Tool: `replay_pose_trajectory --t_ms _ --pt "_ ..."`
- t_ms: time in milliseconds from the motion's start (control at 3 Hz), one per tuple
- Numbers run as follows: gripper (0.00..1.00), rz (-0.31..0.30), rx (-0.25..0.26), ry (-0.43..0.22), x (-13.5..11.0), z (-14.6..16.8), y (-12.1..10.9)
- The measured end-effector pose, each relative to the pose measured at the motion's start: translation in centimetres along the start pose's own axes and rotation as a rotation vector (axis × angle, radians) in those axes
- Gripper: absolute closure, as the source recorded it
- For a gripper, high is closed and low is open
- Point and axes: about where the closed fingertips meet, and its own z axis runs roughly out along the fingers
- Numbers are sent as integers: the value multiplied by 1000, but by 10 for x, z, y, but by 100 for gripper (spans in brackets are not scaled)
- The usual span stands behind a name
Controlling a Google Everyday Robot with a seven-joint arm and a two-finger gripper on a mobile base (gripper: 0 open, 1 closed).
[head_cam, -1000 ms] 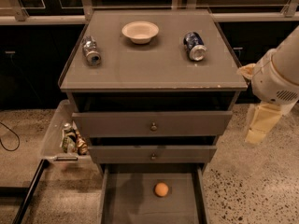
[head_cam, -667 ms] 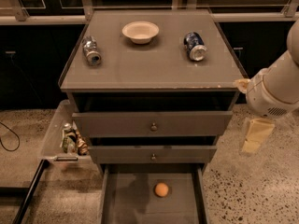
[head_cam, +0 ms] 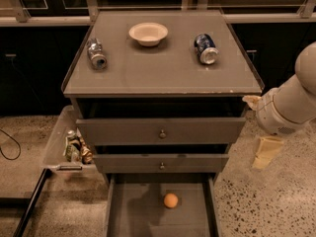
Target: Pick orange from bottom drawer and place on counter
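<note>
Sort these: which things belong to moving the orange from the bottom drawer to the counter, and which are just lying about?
Job: orange, lying in the open bottom drawer; counter; gripper, low to the right of the cabinet.
Lying about: bowl, silver can and blue can on the counter; bin of clutter left of the cabinet.

— What's your count?
— I've got one orange (head_cam: pixel 171 200), one bowl (head_cam: pixel 148 33), and two cans: a silver can (head_cam: pixel 97 54) and a blue can (head_cam: pixel 205 49).
— Drawers?
— Three: the bottom drawer (head_cam: pixel 133 216), middle drawer (head_cam: pixel 148 163) and upper drawer (head_cam: pixel 148 131). One gripper (head_cam: pixel 266 152), right of the counter (head_cam: pixel 163 78), below its edge.
</note>
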Motion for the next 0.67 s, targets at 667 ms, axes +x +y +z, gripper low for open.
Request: replay_pose_trajectory --t_ms 667 --pt "0 29 -108 -84 1 85 39"
